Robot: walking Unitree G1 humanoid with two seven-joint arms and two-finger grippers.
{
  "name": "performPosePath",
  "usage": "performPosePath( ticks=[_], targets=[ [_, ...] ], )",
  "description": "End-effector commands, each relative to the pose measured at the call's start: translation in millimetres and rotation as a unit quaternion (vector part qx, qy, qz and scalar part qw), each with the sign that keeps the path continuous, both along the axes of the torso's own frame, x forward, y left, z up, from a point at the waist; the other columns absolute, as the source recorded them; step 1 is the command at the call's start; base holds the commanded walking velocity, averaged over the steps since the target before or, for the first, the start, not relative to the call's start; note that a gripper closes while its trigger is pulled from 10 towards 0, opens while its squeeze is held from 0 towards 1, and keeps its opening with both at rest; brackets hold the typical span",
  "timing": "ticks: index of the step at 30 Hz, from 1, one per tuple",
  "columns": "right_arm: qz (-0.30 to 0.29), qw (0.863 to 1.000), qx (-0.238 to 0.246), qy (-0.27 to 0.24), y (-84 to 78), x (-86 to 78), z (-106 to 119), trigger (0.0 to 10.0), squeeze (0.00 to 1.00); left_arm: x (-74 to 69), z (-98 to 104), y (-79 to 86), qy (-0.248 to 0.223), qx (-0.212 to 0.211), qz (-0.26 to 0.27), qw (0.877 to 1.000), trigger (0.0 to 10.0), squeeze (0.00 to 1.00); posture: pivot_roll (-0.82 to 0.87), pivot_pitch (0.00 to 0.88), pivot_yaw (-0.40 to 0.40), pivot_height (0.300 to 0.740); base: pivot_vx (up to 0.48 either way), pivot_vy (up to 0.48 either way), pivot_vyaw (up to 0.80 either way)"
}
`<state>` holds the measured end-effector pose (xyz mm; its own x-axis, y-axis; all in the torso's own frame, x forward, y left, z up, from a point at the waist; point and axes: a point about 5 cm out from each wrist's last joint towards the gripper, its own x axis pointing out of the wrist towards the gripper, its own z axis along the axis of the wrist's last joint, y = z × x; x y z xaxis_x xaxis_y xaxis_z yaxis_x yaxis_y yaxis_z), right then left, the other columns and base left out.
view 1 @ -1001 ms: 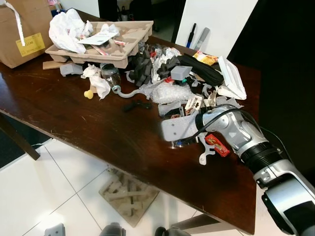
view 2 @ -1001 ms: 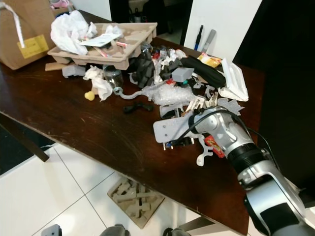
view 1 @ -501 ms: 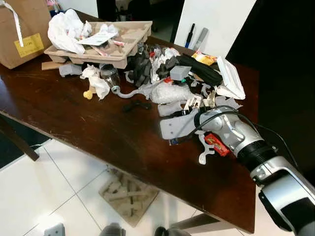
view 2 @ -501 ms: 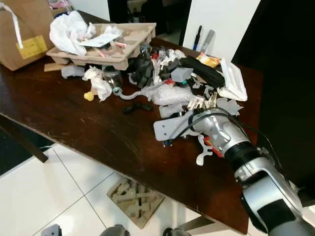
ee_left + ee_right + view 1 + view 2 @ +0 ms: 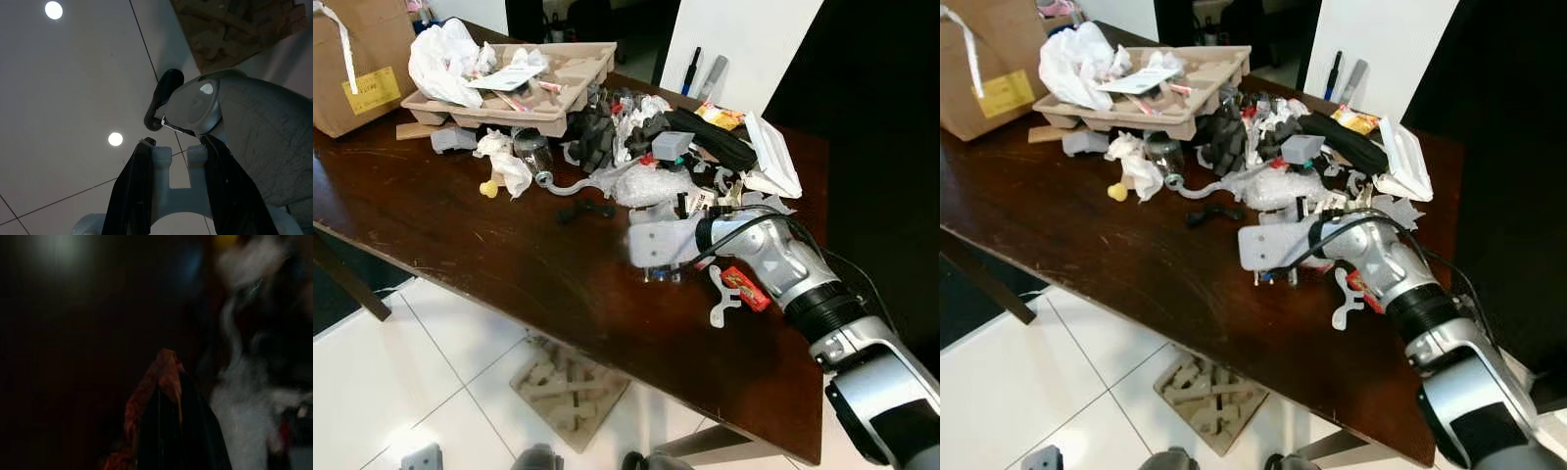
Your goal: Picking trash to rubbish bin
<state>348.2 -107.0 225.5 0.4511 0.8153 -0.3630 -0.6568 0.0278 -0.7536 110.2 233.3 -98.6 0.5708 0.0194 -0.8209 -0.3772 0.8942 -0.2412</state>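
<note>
Trash lies piled (image 5: 651, 147) on the far side of a dark wooden table (image 5: 460, 240): bubble wrap, black foam pieces, wrappers and plastic scraps. My right arm reaches over the table in front of the pile. Its grey wrist plate (image 5: 656, 240) hides most of the right gripper (image 5: 662, 276), which points down just above the wood. In the dark, blurred right wrist view the fingers (image 5: 195, 431) lie together with a reddish scrap (image 5: 164, 364) at their tips. My left gripper (image 5: 176, 144) hangs open over the tiled floor.
A pulp tray (image 5: 558, 83) with white bags and a brown cardboard box (image 5: 357, 59) stand at the back left. A crumpled tissue (image 5: 509, 162), a small black piece (image 5: 585, 209), a red wrapper (image 5: 744, 286) and a white plastic piece (image 5: 720, 304) lie near the arm. Cardboard lies on the floor (image 5: 568, 387).
My right wrist has moved left and slightly up, away from the red wrapper and the white plastic piece. The trash on the table has stayed put.
</note>
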Motion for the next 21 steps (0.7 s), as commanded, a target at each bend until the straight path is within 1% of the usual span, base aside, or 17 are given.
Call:
performPosePath(
  ticks=[1, 2, 3, 4, 6, 7, 9, 10, 11, 12, 13, 14, 15, 16, 18, 19, 21],
  targets=[
    [0.033, 0.996, 0.08, 0.023, -2.3, -7.8, 17.2, 0.0, 0.0, -9.8, -2.8, 0.5, 0.014, -0.008, 0.007, 1.0, 10.0, 0.0, 0.26, 0.122, -0.083, 0.74, 0.0, 0.0, 0.0],
    [0.045, 0.991, 0.123, 0.034, -3.5, -10.6, 25.5, 0.0, 0.0, -8.8, -2.4, 0.7, 0.011, -0.008, 0.009, 1.0, 10.0, 0.0, 0.26, 0.121, -0.082, 0.74, 0.0, 0.0, 0.0],
    [0.045, 0.991, 0.123, 0.034, -3.5, -10.6, 25.5, 0.0, 0.0, -8.8, -2.4, 0.7, 0.011, -0.008, 0.009, 1.0, 10.0, 0.0, 0.26, 0.121, -0.082, 0.74, 0.0, 0.0, 0.0],
    [0.059, 0.982, 0.171, 0.047, -5.7, -13.9, 33.7, 0.0, 0.0, -7.7, -2.0, 1.0, 0.008, -0.01, 0.011, 1.0, 10.0, 0.0, 0.26, 0.121, -0.081, 0.74, 0.0, 0.0, 0.0],
    [0.093, 0.945, 0.307, 0.07, -14.2, -20.5, 56.8, 0.0, 0.0, -5.6, -1.4, 0.9, 0.003, -0.012, 0.014, 1.0, 10.0, 0.0, 0.26, 0.122, -0.081, 0.74, 0.0, 0.0, 0.0],
    [0.093, 0.945, 0.307, 0.07, -14.2, -20.5, 56.8, 0.0, 0.0, -5.6, -1.4, 0.9, 0.003, -0.012, 0.014, 1.0, 10.0, 0.0, 0.26, 0.122, -0.081, 0.74, 0.0, 0.0, 0.0],
    [0.113, 0.895, 0.423, 0.086, -25.1, -22.7, 72.1, 0.0, 0.0, -4.7, -1.1, 1.1, 0.001, -0.012, 0.018, 1.0, 10.0, 0.0, 0.25, 0.123, -0.078, 0.74, 0.0, 0.0, 0.0],
    [0.095, 0.864, 0.486, 0.094, -34.4, -17.6, 75.7, 7.5, 0.0, -4.5, -1.0, 1.4, 0.001, -0.01, 0.02, 1.0, 10.0, 0.0, 0.24, 0.123, -0.075, 0.74, 0.0, 0.0, 0.0],
    [0.082, 0.84, 0.526, 0.1, -40.9, -13.9, 76.9, 7.5, 0.0, -4.5, -1.0, 1.7, 0.002, -0.009, 0.021, 1.0, 10.0, 0.0, 0.24, 0.123, -0.075, 0.74, 0.0, 0.0, 0.0],
    [0.045, 0.813, 0.572, 0.097, -50.9, -6.5, 76.4, 10.0, 0.0, -4.5, -1.0, 2.4, 0.004, -0.006, 0.021, 1.0, 10.0, 0.0, 0.24, 0.125, -0.073, 0.74, 0.0, 0.0, 0.0],
    [0.045, 0.813, 0.572, 0.097, -50.9, -6.5, 76.4, 10.0, 0.0, -4.5, -1.0, 2.4, 0.004, -0.006, 0.021, 1.0, 10.0, 0.0, 0.24, 0.125, -0.073, 0.74, 0.0, 0.0, 0.0],
    [0.02, 0.794, 0.6, 0.094, -57.5, -1.8, 75.3, 10.0, 0.0, -4.5, -1.0, 2.8, 0.006, -0.003, 0.021, 1.0, 10.0, 0.0, 0.24, 0.125, -0.073, 0.74, 0.0, 0.0, 0.0],
    [-0.022, 0.766, 0.636, 0.093, -69.4, 5.9, 73.3, 10.0, 0.0, -5.0, -1.2, 3.5, 0.01, 0.002, 0.021, 1.0, 10.0, 0.0, 0.24, 0.125, -0.073, 0.74, 0.0, 0.0, 0.0],
    [-0.064, 0.729, 0.675, 0.098, -82.7, 12.8, 69.4, 10.0, 0.0, -5.4, -1.3, 4.2, 0.014, 0.004, 0.022, 1.0, 10.0, 0.0, 0.23, 0.127, -0.064, 0.74, 0.0, 0.0, 0.0],
    [-0.118, 0.678, 0.718, 0.104, -101.1, 20.3, 62.0, 10.0, 0.0, -6.1, -1.6, 5.0, 0.019, 0.005, 0.024, 1.0, 10.0, 0.0, 0.23, 0.127, -0.062, 0.74, 0.0, 0.0, 0.0],
    [-0.118, 0.678, 0.718, 0.104, -101.1, 20.3, 62.0, 10.0, 0.0, -6.1, -1.6, 5.0, 0.019, 0.005, 0.024, 1.0, 10.0, 0.0, 0.23, 0.127, -0.062, 0.74, 0.0, 0.0, 0.0],
    [-0.179, 0.638, 0.743, 0.095, -121.9, 24.7, 53.9, 10.0, 0.0, -7.0, -1.4, 6.6, 0.021, 0.008, 0.022, 1.0, 10.0, 0.0, 0.23, 0.128, -0.061, 0.74, -0.144, 0.0, 0.0]
  ],
)
